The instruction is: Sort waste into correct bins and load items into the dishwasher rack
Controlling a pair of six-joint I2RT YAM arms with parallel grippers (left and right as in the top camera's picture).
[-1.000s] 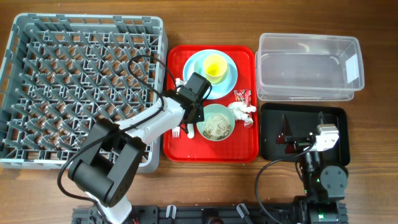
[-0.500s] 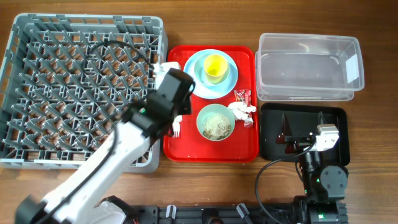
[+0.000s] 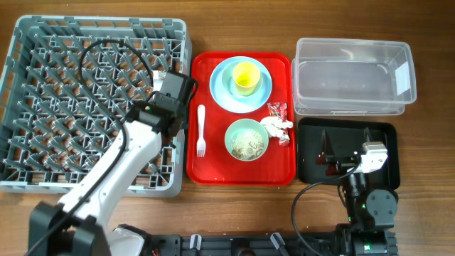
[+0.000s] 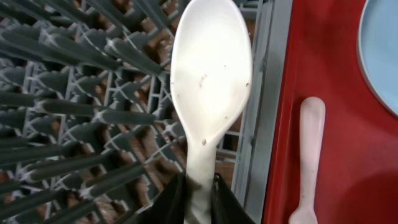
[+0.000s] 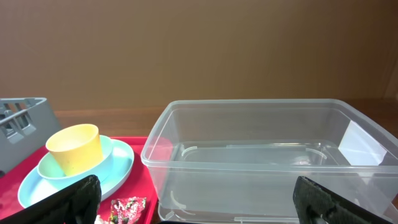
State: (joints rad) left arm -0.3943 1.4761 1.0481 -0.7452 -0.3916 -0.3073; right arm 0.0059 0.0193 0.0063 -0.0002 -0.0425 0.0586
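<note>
The left gripper (image 4: 199,190) pinched the handle of the smooth white plastic spoon (image 4: 210,81), held over the right edge of the pegged grey plastic rack (image 3: 43,43). The right gripper (image 5: 198,198) stood wide open.

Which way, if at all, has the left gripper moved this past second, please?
Yes: the left gripper went leftward from above the red tray to over the dishwasher rack, gripping the white spoon.

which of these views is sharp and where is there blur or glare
Overhead: sharp and evenly lit, with a pale sheen on the right end of the clear tub. Left wrist: the white spoon is so close that it looks bright and nearly washed out, and the rack pegs behind it are softer. Right wrist: the tub is fairly crisp, but the fingers at the bottom corners are dark blurs.
</note>
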